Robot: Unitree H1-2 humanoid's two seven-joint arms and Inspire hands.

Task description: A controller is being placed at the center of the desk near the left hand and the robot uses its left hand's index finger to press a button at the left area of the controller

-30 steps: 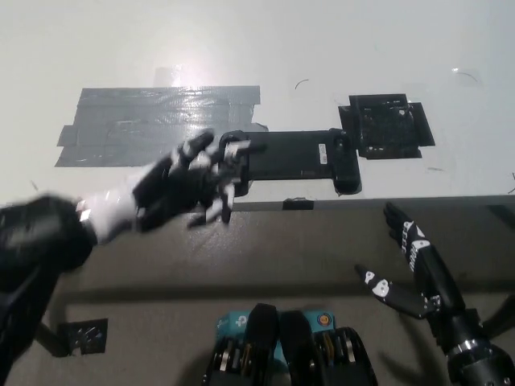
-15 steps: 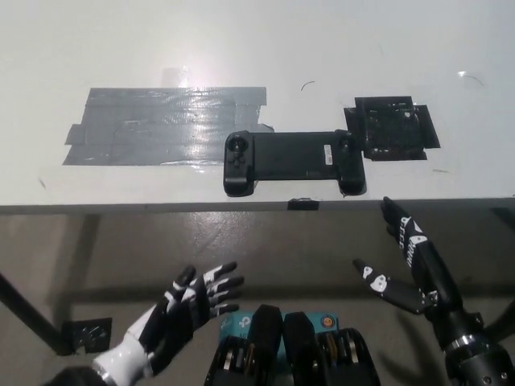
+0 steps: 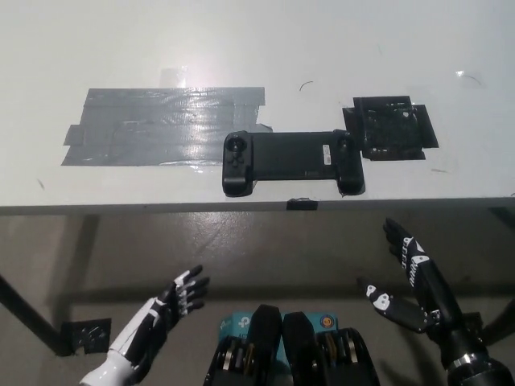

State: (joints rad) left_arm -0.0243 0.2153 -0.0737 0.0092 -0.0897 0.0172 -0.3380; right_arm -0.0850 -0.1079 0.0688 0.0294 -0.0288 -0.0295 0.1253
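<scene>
A grey tape patch (image 3: 165,125) lies left of the controller (image 3: 291,161), a black tape square (image 3: 391,127) just right of it. The controller sits near the white tabletop (image 3: 257,48) front edge, nothing covering it. Both robot hands hang below that edge, fingers spread, empty: left robot hand (image 3: 165,314) lower left, right robot hand (image 3: 410,277) lower right.

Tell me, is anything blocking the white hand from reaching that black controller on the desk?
Nothing visible does. The left hand hangs open below the desk's front edge, and the controller lies just past that edge, nothing lying between them.
</scene>
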